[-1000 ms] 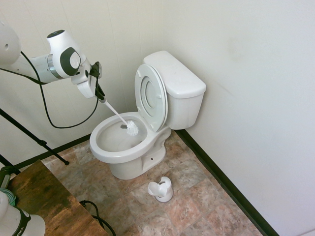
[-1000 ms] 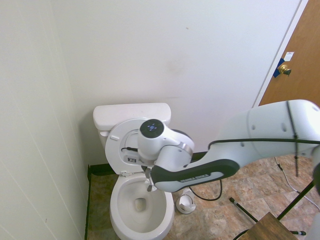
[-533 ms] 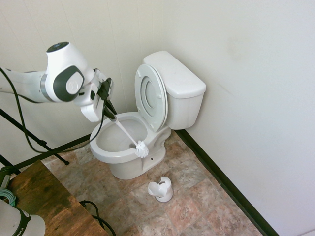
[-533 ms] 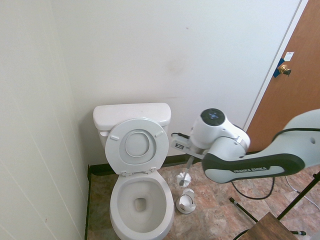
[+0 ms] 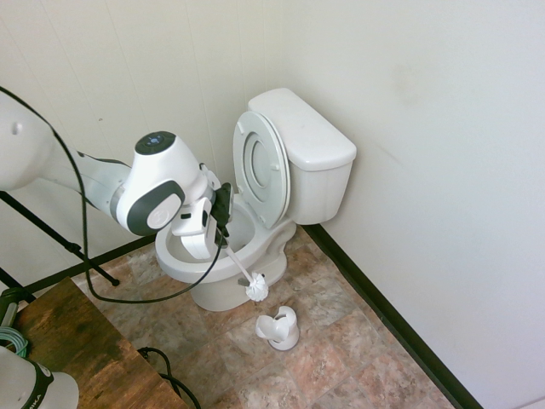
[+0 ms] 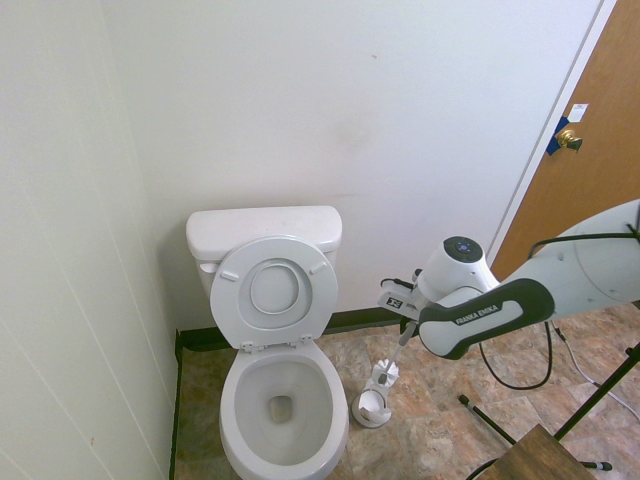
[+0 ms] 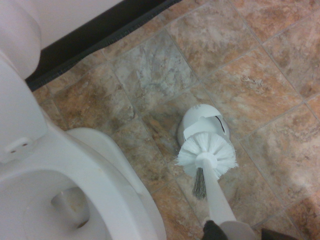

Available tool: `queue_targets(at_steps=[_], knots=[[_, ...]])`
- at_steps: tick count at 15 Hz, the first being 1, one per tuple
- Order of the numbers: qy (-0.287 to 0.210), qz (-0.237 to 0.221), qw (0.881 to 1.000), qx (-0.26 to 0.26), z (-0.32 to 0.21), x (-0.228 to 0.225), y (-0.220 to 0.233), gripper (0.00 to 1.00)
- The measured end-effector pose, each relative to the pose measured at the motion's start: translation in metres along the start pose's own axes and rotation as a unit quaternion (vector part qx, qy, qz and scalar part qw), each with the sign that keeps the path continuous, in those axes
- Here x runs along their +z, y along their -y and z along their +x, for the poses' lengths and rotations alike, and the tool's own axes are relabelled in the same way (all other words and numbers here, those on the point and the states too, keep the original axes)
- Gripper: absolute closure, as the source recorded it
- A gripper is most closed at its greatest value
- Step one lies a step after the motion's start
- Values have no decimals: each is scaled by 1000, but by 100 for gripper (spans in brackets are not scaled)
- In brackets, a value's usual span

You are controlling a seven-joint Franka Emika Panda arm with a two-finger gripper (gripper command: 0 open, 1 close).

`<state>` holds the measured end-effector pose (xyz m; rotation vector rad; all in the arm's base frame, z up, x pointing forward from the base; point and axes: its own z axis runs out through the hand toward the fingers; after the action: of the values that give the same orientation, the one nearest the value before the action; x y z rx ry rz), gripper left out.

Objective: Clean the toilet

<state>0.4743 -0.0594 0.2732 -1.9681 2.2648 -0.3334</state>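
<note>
Now gripping white plastic bristle brush [image 5: 256,288] in closed claw [image 5: 223,237], hovering above small white holder [image 5: 279,329], beside glossy white ceramic toilet [image 5: 255,213].

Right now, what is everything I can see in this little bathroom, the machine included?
White ceramic toilet: one, white, in the corner against the wall, seat and lid raised.
White plastic brush holder: one, white, on the floor beside the toilet's base.
White bristled toilet brush: one, white, held head down just above the holder, outside the bowl.
Brown wooden door: one, brown with a brass knob, on the side wall.
Brown wooden table: one, brown, at the near edge.
Stone-pattern floor tiles: many, tan and grey.
Gripper: one, black fingers on a white arm, shut on the brush handle.
</note>
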Motion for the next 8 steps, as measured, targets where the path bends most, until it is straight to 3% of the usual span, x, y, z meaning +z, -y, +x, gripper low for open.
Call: queue_targets(at_steps=[3,8], knots=[[-4,-20,1000,18,9,48,28,100],[8,-39,999,17,10,87,42,100]])
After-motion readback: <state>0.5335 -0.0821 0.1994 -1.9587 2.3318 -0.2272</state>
